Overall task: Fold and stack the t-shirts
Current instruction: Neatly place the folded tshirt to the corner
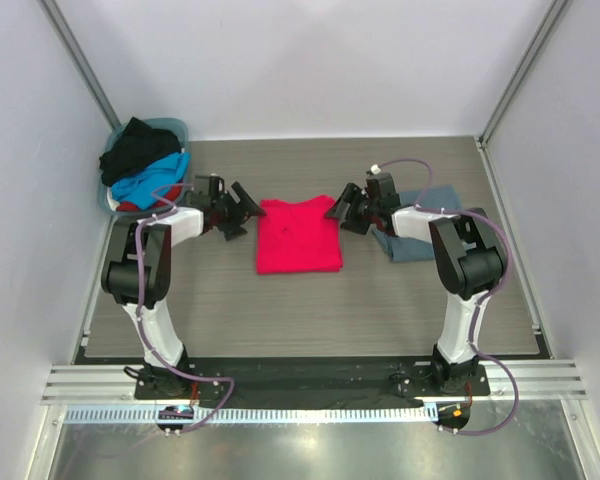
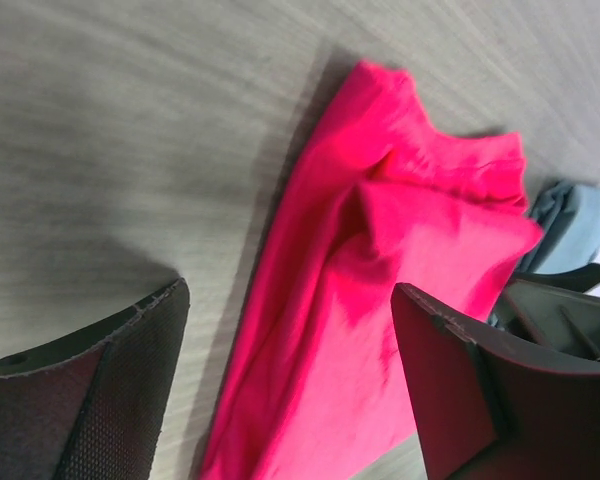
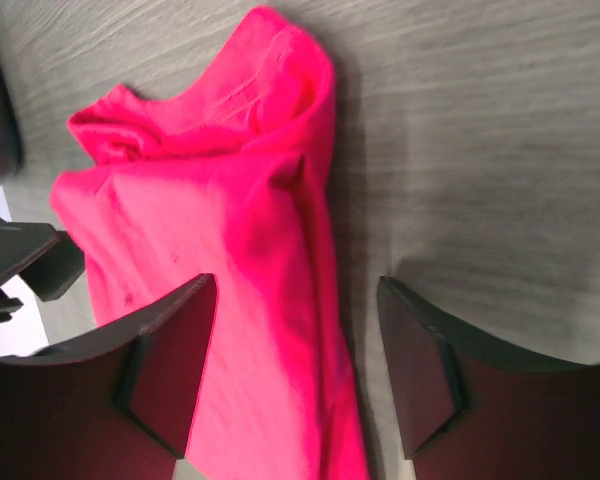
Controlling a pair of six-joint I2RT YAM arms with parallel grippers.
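Red-pink t-shirt (image 1: 298,237) lies folded, rumpled; left claw (image 1: 244,212), right claw (image 1: 340,214) — both apart.

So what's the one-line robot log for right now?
pink shirt: folded, centre | left gripper: open | right gripper: open | grey shirt: right side

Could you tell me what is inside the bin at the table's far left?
A black t-shirt on top, a bright blue t-shirt below, red cloth lowest; anything deeper is covered.

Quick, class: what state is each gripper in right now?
Left gripper: open, holding nothing, beside the pink shirt.
Right gripper: open, holding nothing, at the shirt's other side.
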